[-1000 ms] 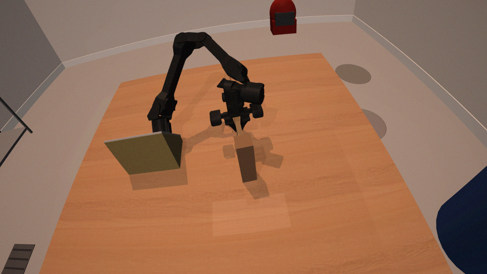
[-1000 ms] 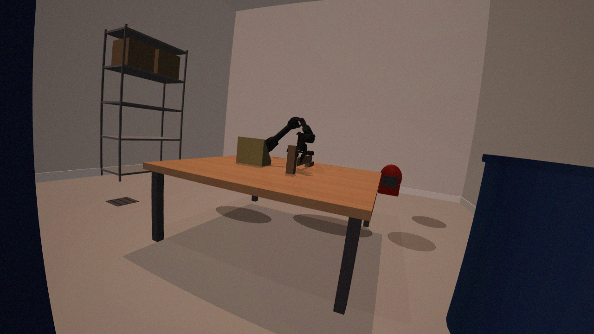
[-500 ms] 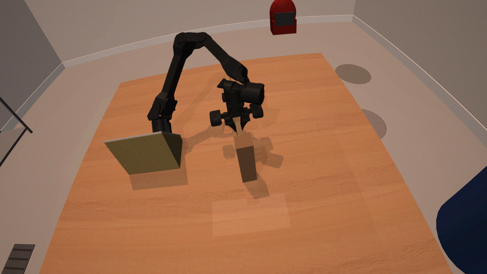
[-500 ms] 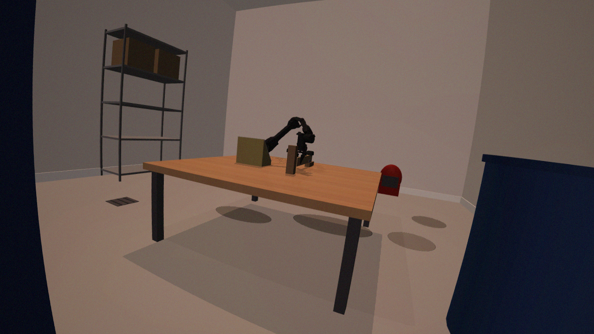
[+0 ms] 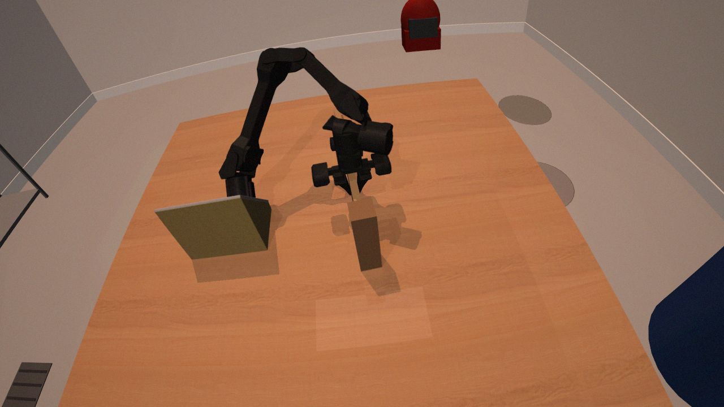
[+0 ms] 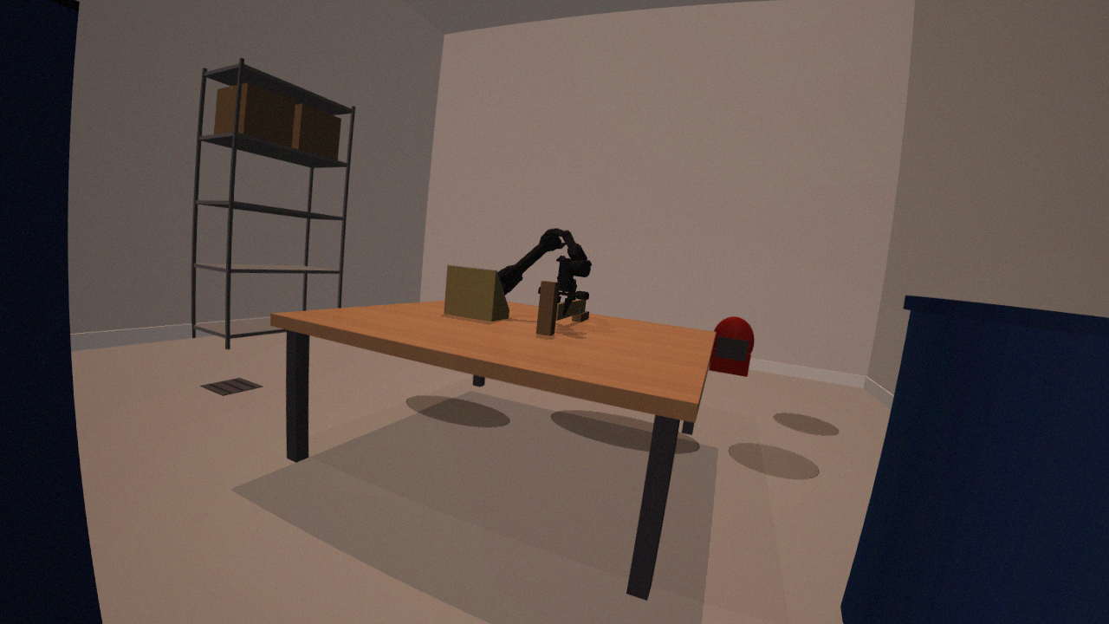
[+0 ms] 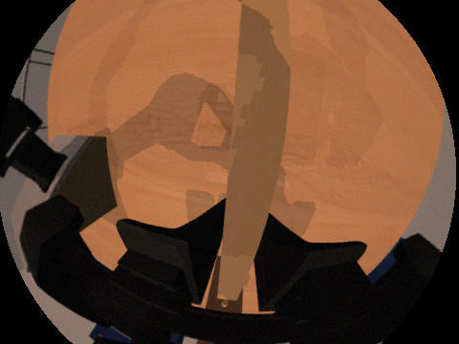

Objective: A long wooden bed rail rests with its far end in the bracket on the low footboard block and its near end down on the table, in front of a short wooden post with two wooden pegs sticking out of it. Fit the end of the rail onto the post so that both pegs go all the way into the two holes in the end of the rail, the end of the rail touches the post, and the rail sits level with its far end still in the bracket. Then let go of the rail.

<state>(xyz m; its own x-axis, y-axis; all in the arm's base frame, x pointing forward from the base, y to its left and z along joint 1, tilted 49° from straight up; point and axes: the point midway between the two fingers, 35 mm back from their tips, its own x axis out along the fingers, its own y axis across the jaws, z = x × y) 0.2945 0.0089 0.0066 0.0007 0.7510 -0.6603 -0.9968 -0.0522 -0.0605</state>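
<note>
My gripper (image 5: pixel 355 190) (image 7: pixel 239 204) is shut on the long pale wooden rail (image 5: pixel 353 183) (image 7: pixel 258 119), close to its near end, with a finger on each side. The wooden post (image 5: pixel 366 243) (image 6: pixel 547 308) stands upright just past that end. In the wrist view a small light peg (image 7: pixel 225 303) shows just beyond the rail's end; the second peg is not visible. How far the pegs are in, and whether the rail is level, I cannot tell. The low footboard block (image 6: pixel 581 316) shows small behind the post; the rail's seat in its bracket is hidden.
An olive-green slanted panel (image 5: pixel 222 227) (image 6: pixel 473 293) (image 7: pixel 93 177) stands on the wooden table (image 5: pixel 227 343) (image 6: pixel 434 334), left of the post and in front of the arm's base. The arm arches over behind it. Shadows of the arm fall around the rail.
</note>
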